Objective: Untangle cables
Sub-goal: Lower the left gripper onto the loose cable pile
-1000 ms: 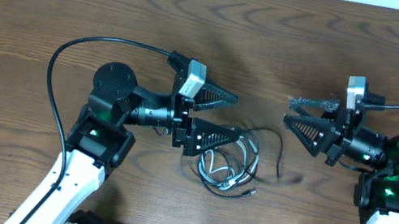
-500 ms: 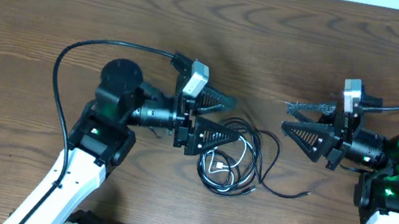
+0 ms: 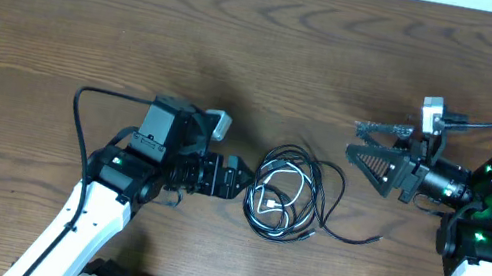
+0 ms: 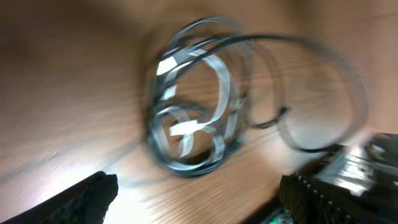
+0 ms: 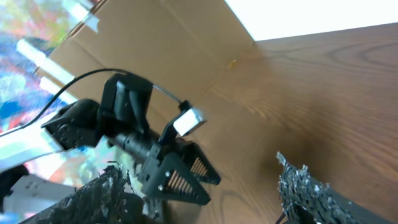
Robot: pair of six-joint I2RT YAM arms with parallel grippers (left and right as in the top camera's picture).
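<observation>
The left claw (image 3: 235,178) has swung down and back, just left of the cables (image 3: 284,198). A black cord end now trails rightward, and the right claw (image 3: 354,140) has spread wider.

I see a dark wood-grain worktop (image 3: 143,29). On it, front and centre, lie the cables (image 3: 284,198): overlapping black and white loops, one black end trailing right.

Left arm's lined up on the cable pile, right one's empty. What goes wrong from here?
The cables lie as one overlapped coil, black and white loops together; the left gripper, jaws open beside it, may pinch several strands and drag the pile.
The right gripper hangs open, apart from the pile, so nothing anchors it; a pull could tighten the loops.
The left wrist view is blurred, so aim may be off.
</observation>
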